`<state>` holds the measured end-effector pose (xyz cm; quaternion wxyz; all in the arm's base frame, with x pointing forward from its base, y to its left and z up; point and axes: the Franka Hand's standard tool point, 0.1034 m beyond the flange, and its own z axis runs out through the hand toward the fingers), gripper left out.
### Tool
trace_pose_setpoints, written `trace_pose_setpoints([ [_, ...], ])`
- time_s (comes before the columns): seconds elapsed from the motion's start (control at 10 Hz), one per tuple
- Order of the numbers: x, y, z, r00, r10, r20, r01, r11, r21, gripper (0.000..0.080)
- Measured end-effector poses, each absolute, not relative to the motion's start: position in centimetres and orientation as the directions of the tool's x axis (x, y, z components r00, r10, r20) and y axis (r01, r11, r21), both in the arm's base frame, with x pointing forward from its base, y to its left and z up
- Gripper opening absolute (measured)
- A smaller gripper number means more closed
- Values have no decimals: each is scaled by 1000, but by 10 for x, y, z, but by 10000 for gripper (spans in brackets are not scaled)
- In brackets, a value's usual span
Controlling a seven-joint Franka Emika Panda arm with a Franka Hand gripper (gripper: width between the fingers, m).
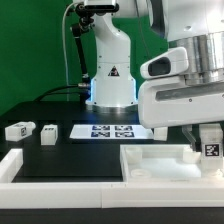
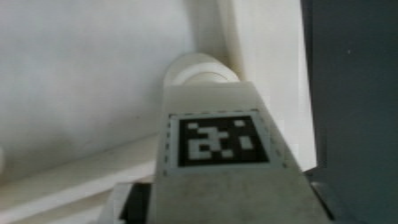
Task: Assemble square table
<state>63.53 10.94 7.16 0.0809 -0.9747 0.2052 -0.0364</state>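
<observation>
**Wall piece up front; leg gripped upright at the tabletop's right end**

Nearest the exterior camera, a long white wall piece runs along the front edge. Just behind it, on the exterior view's right, the square tabletop lies flat on the dark table with its rim up. I have the claw at the tabletop's right end, clenched on one leg. The wrist view shows that tagged leg filling the gap between the jaws, tag toward the camera.

My next move turns on where the leg sits against the corner. The leg's long axis runs straight down out of the claw, upright in the exterior view. In the wrist view its rounded lower end points into the angle where two rim walls of the tabletop meet. So the target lies directly beneath the claw, not off to either side. The corner hole itself is hidden behind the leg's end, so I cannot tell whether the tip is in it, resting on it or just above. I judge that what comes next is a straight seat-and-turn, and that any tilt would jam the tip against the rim.

Farther back on the exterior view's left, a loose leg and a second loose leg lie well apart from the claw. The marker board lies mid-table, and the arm's base stands behind it.
</observation>
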Motion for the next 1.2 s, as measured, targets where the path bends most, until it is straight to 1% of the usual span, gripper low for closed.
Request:
trace_pose_setpoints([
  [0.2,637,106,72,755,-656,17,-645,-747,-158,288],
  [0.3,638,105,71,707,-707,8,-696,-699,-164,288],
  [0.5,634,102,71,504,-863,-31,-853,-493,-170,288],
  [0.8,628,108,72,281,-959,-45,-951,-272,-149,289],
  [0.9,626,111,70,214,-975,-57,-969,-204,-141,289],
  [1.1,625,111,69,156,-985,-69,-980,-146,-137,289],
  [1.2,625,111,69,181,-981,-65,-976,-170,-139,289],
])
